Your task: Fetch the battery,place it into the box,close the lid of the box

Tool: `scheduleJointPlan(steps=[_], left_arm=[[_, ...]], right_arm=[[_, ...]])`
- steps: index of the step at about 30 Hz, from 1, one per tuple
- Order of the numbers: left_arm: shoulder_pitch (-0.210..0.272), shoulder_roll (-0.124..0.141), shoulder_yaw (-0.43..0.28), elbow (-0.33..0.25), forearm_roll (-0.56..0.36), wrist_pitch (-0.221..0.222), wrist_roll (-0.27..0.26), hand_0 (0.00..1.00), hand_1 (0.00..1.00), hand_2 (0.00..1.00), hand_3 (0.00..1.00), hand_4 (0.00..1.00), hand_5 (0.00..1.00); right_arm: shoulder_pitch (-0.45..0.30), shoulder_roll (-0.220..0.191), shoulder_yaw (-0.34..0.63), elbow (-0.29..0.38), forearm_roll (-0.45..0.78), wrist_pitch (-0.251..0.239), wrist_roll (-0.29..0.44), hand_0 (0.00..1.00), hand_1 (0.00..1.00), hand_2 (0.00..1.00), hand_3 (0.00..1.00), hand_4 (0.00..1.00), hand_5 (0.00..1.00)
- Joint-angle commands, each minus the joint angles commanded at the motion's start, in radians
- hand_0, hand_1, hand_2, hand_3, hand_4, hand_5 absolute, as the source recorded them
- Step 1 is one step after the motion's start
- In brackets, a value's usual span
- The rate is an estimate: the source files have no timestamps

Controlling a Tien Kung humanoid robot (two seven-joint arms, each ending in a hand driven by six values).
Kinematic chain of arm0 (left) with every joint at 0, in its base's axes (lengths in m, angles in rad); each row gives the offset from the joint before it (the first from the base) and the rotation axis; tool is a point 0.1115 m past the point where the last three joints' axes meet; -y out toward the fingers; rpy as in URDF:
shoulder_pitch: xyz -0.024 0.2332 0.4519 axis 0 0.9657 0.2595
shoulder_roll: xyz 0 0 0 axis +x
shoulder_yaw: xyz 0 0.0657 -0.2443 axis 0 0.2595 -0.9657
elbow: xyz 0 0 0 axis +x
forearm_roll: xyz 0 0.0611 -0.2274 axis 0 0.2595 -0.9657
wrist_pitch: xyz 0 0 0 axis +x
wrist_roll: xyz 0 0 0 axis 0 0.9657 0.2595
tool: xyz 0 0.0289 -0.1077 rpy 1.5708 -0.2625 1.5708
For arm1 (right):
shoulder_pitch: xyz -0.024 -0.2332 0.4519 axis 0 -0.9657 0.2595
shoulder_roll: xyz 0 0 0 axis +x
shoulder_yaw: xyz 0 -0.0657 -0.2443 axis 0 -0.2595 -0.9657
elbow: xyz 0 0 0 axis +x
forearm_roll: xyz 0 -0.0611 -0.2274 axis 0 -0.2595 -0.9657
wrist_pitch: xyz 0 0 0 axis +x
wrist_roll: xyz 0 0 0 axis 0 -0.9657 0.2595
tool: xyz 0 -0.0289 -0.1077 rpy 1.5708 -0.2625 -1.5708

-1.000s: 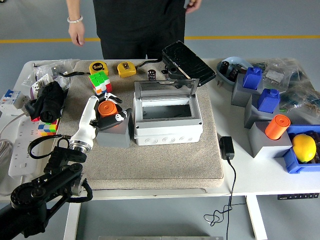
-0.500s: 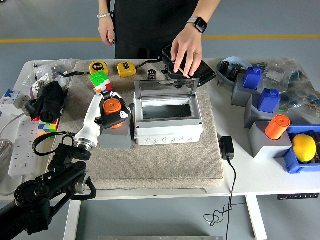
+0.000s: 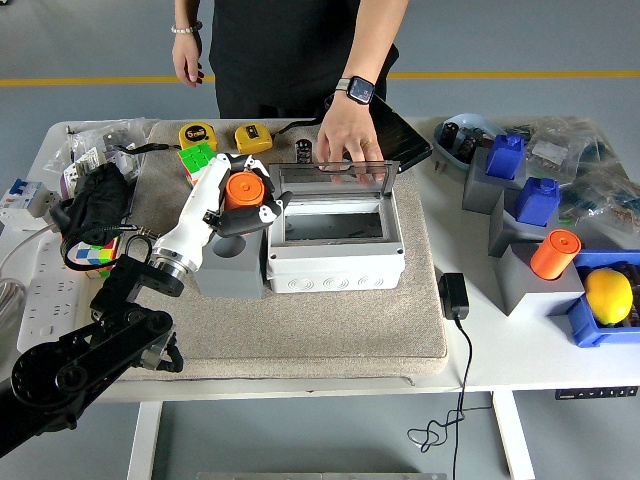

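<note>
— Where is the battery?
— My left hand (image 3: 243, 195) grips the orange battery (image 3: 243, 189), lifted above the grey block (image 3: 235, 268).
— And the box?
— At three o'clock from it, the box (image 3: 336, 248) sits open; a person's hand (image 3: 345, 140) holds its lid (image 3: 334, 174).

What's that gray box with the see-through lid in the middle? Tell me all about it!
The gray box looks like plastic, with round marks along its front wall. It sits on the beige mat, open and empty inside. Its clear lid stands up at the back, where a person's hand touches it. The robot's left hand holds an orange battery right beside its left edge.
</note>
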Motion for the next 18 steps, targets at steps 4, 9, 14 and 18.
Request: scheduleJointPlan(steps=[4, 9, 14, 18], left_arm=[[-0.08, 0.025, 0.094, -0.03, 0.084, -0.01, 0.111, 0.208, 0.194, 0.192, 0.238, 0.721, 0.002], [-0.169, 0.025, 0.185, -0.047, 0.195, -0.041, 0.241, 0.206, 0.183, 0.191, 0.291, 0.799, 0.002], [-0.233, 0.005, 0.254, -0.053, 0.304, -0.076, 0.342, 0.206, 0.179, 0.191, 0.311, 0.853, 0.002], [-0.265, -0.023, 0.286, -0.047, 0.374, -0.078, 0.368, 0.206, 0.179, 0.191, 0.311, 0.853, 0.002]], right_arm=[[0.002, -0.003, -0.003, 0.001, 0.002, 0.0, 0.0, 0.597, 0.609, 0.593, 0.577, 0.936, 0.452], [0.004, -0.004, -0.008, 0.0, 0.005, 0.0, 0.0, 0.597, 0.609, 0.593, 0.576, 0.936, 0.451], [0.002, -0.006, -0.007, 0.001, 0.007, -0.001, 0.0, 0.596, 0.608, 0.593, 0.575, 0.935, 0.452], [-0.001, -0.006, -0.01, -0.001, 0.009, -0.001, 0.0, 0.596, 0.608, 0.593, 0.575, 0.935, 0.452]])
